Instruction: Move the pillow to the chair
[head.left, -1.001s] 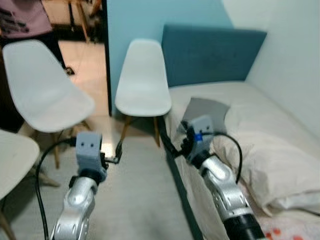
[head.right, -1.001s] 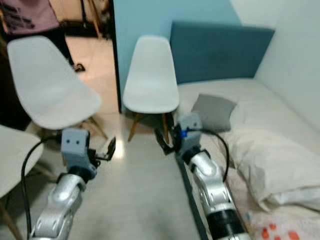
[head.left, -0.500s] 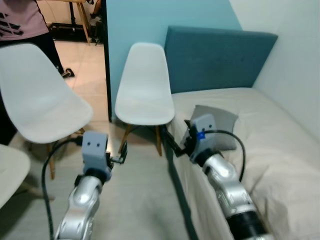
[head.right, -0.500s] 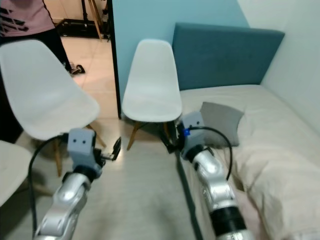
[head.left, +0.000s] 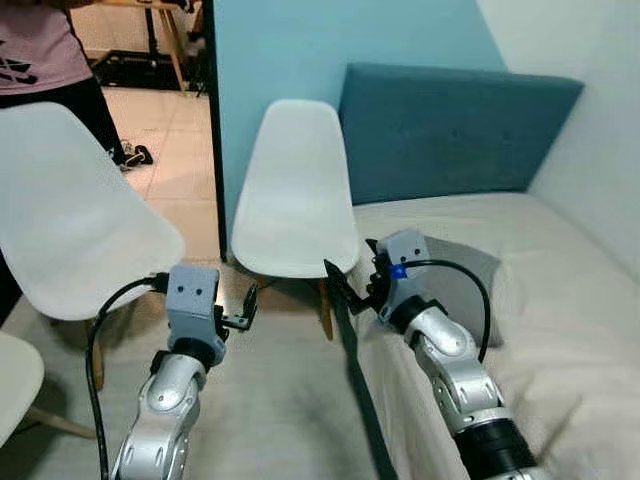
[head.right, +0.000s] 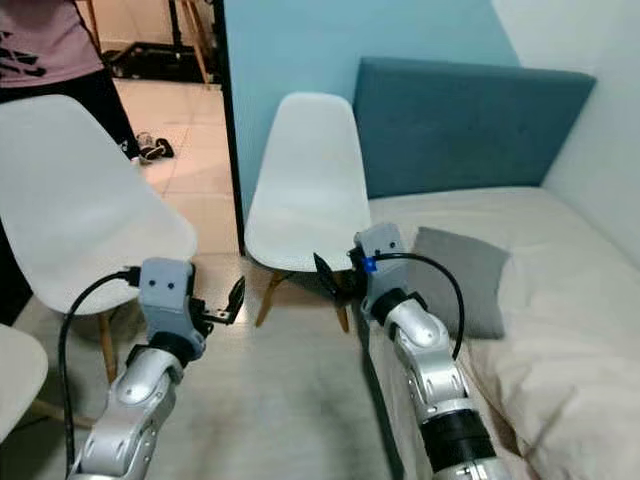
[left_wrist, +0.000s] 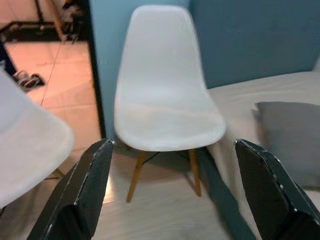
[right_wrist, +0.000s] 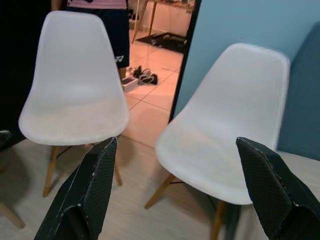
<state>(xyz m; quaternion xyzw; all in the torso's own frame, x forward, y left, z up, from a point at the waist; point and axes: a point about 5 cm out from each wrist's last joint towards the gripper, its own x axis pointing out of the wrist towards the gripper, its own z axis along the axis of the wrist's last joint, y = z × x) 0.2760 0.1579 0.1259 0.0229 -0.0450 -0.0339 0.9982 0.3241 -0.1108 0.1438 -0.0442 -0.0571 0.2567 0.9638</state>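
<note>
A grey pillow (head.left: 462, 283) lies on the bed near the blue headboard, partly behind my right arm. A white shell chair (head.left: 296, 200) with wooden legs stands just left of the bed, its seat bare. My left gripper (head.left: 246, 305) hovers open over the floor in front of that chair. In the left wrist view the chair (left_wrist: 165, 100) sits between its spread fingers, with the pillow (left_wrist: 292, 135) off to one side. My right gripper (head.left: 338, 287) is open too, at the bed's corner by the chair's front edge, a short way from the pillow.
A second white chair (head.left: 70, 230) stands to the left and a third (head.left: 15, 380) at the bottom left. A person (head.left: 45, 60) stands at the top left by a doorway. The bed (head.left: 570, 340) fills the right side under the headboard (head.left: 450, 130). Shoes (right_wrist: 142, 77) lie on the tiled floor.
The whole picture has shifted as the camera moved closer to the chair and bed. The white duvet has slid partly out of view. Both arms keep their pose, grippers still open.
</note>
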